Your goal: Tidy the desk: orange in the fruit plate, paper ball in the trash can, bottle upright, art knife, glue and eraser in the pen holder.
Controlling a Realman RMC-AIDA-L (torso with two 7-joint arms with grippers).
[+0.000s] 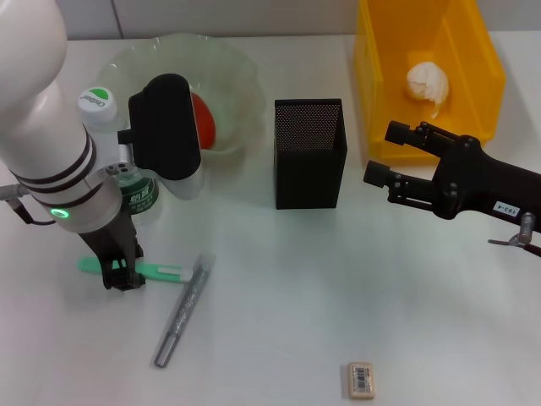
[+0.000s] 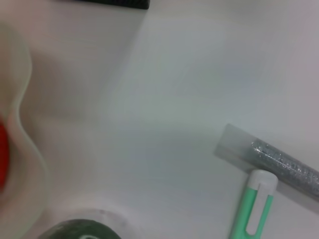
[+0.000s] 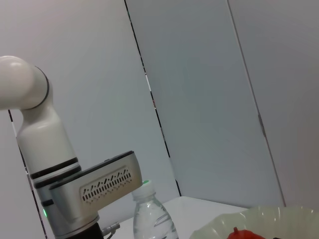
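Observation:
My left gripper (image 1: 122,275) is down on the table at the green-and-white art knife (image 1: 161,271) (image 2: 254,209), around its middle. The silvery glue stick (image 1: 182,309) (image 2: 281,162) lies slanted just to its right. The bottle (image 1: 108,114) (image 3: 152,215) stands upright behind the left arm. The orange (image 1: 204,118) (image 3: 241,233) rests in the pale-green fruit plate (image 1: 228,63) (image 2: 25,124), partly hidden by the left wrist. The paper ball (image 1: 428,82) lies in the yellow trash can (image 1: 372,76). The eraser (image 1: 361,379) lies near the front edge. My right gripper (image 1: 382,154) hovers open and holds nothing, right of the black mesh pen holder (image 1: 309,152).
The pen holder stands mid-table between the two arms, with the trash can behind the right gripper. Bare white table stretches between the glue stick and the eraser.

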